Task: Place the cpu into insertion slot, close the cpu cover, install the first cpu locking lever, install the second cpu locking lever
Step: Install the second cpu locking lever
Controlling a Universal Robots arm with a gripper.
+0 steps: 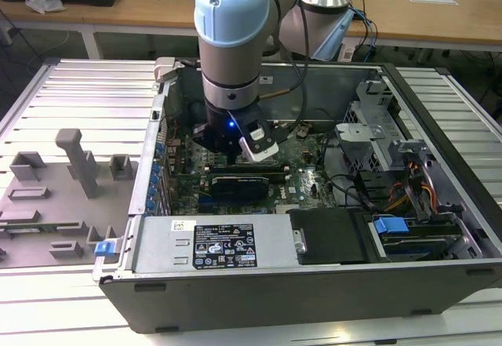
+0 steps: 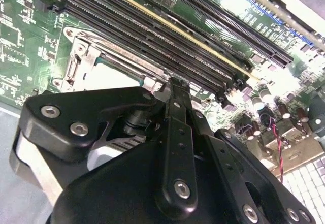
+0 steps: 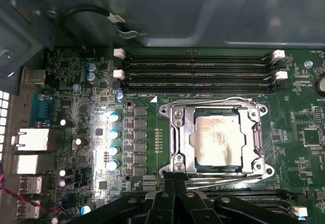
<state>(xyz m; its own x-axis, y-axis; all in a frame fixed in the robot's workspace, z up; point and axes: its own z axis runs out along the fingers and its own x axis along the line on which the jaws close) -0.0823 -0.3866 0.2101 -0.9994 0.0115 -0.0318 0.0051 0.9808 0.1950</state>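
Cpu (image 3: 216,141) under closed cpu cover (image 3: 252,132)

An open computer case (image 1: 314,283) lies on the tabletop (image 1: 47,299), with the motherboard (image 3: 76,82) flat inside it. The cpu (image 3: 217,136) sits in the insertion slot (image 3: 189,113), under the closed cpu cover (image 3: 179,132), beside the memory slots (image 3: 198,71).

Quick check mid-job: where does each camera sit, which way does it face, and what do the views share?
Exterior view: off the arm, looking down into the open case; arm and wrist show.
First wrist view: on the arm, looking down on the cpu under its closed cover; pincer at the edge.
Second wrist view: low, along the pincer across the board.
Both wrist views share cpu, cover, pincer.
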